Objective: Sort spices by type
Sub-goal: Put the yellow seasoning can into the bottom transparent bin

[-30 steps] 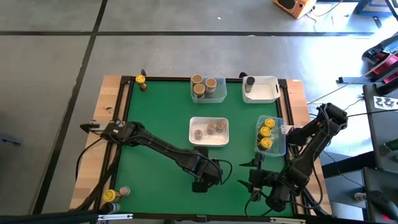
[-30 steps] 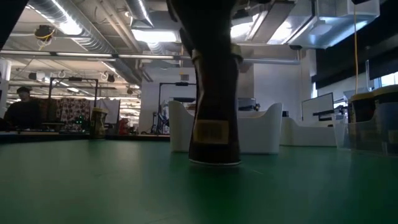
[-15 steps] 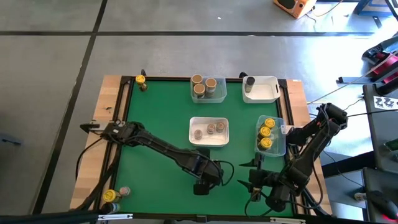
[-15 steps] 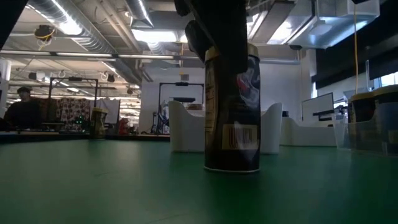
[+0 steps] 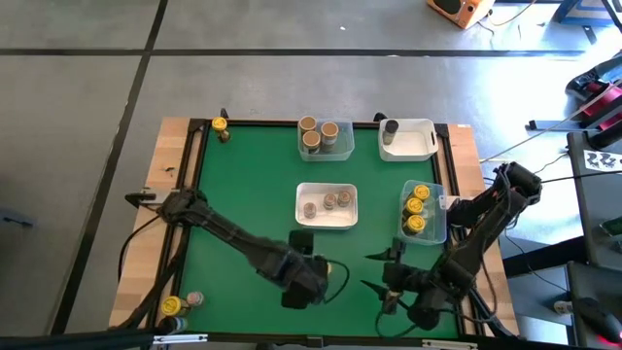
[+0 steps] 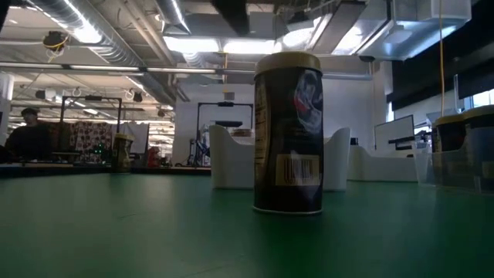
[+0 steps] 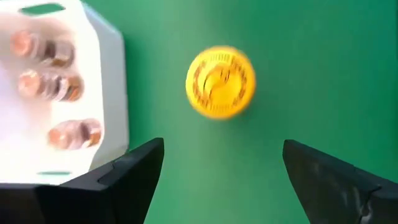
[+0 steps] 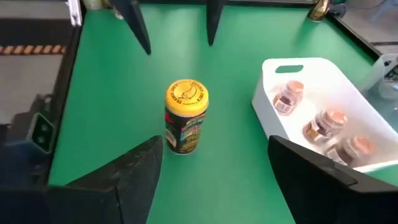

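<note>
A spice jar (image 8: 185, 118) with a yellow lid (image 7: 220, 82) and a dark label stands upright on its base on the green mat (image 6: 288, 131). No gripper touches it. My left gripper (image 7: 224, 144) hangs open above the mat, raised clear of the jar and to its left (image 8: 179, 46). My right gripper (image 5: 371, 272) is open near the table's front edge, to the right of the jar, and points at it (image 8: 211, 146). In the high view my left arm hides the jar.
A white tray (image 5: 327, 222) with copper-lidded jars sits mid-table, just beyond the jar. At the back stand a clear tray (image 5: 326, 153) of tan-lidded jars and a white tray (image 5: 418, 151) with one dark-lidded jar. A clear tray (image 5: 437, 228) of yellow-lidded jars is on the right. Loose jars (image 5: 220, 126) (image 5: 171, 306) stand at the left corners.
My left gripper has let go of the yellow-lidded jar, risen above it and drawn back toward the table's near left. The jar stays upright on the mat where it was set down.
</note>
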